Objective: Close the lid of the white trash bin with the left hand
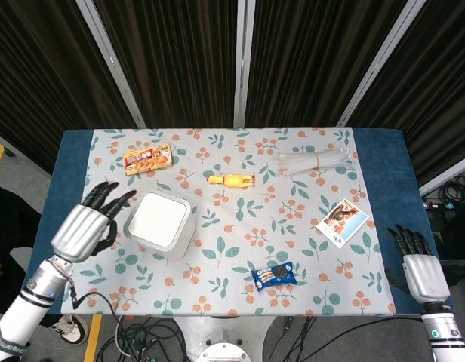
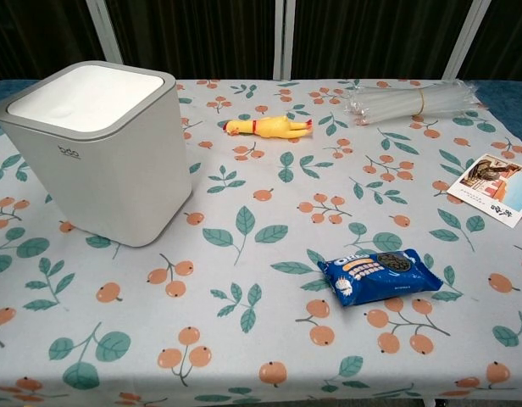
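Note:
The white trash bin (image 1: pixel 159 224) (image 2: pixel 104 153) stands on the left part of the table, its flat lid (image 2: pixel 87 87) level with the grey rim. My left hand (image 1: pixel 85 224) hovers to the left of the bin, apart from it, with its fingers spread and nothing in them; the chest view does not show it. My right hand (image 1: pixel 419 269) hovers over the table's right front corner, fingers straight and apart, holding nothing.
On the flowered cloth (image 1: pixel 240 241) lie a yellow rubber chicken (image 1: pixel 231 180), an orange snack pack (image 1: pixel 147 159), a bundle of clear straws (image 1: pixel 314 161), a picture card (image 1: pixel 342 222) and a blue Oreo pack (image 1: pixel 274 274).

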